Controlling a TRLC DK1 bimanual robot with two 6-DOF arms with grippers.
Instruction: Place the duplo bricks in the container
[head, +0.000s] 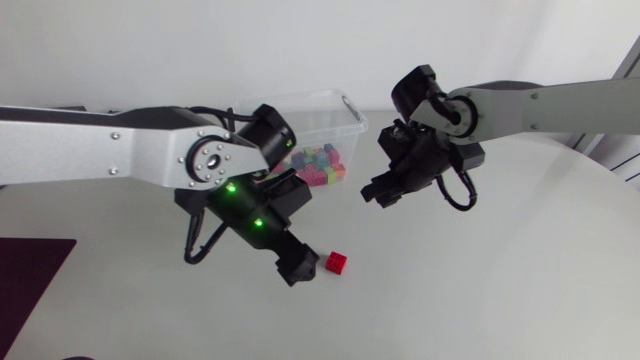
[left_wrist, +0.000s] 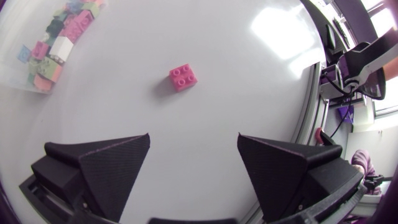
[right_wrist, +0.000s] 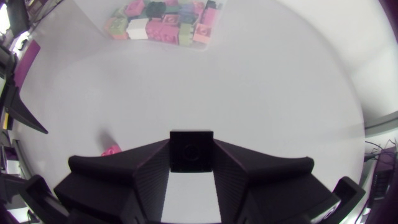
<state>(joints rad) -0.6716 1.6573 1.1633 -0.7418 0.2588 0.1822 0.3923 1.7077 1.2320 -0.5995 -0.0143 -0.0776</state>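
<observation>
White, smooth and a little glossy, the tabletop (head: 500, 280) probably gives small friction. The left tool (left_wrist: 193, 140), two matte black wedges, hangs wide open and empty. The small red studded plastic brick (head: 337, 263) lies just ahead, not touching it. A skewed descent could push this hard brick away. Behind stands the clear thin-walled plastic container (head: 358, 125) with many coloured bricks. The right tool (head: 385, 192) is partly closed and empty.

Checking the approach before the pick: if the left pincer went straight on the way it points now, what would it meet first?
Most likely the red-pink duplo brick, lying alone on the table ahead of the open left pincer. Depth is unclear, so it might touch the table first.
</observation>
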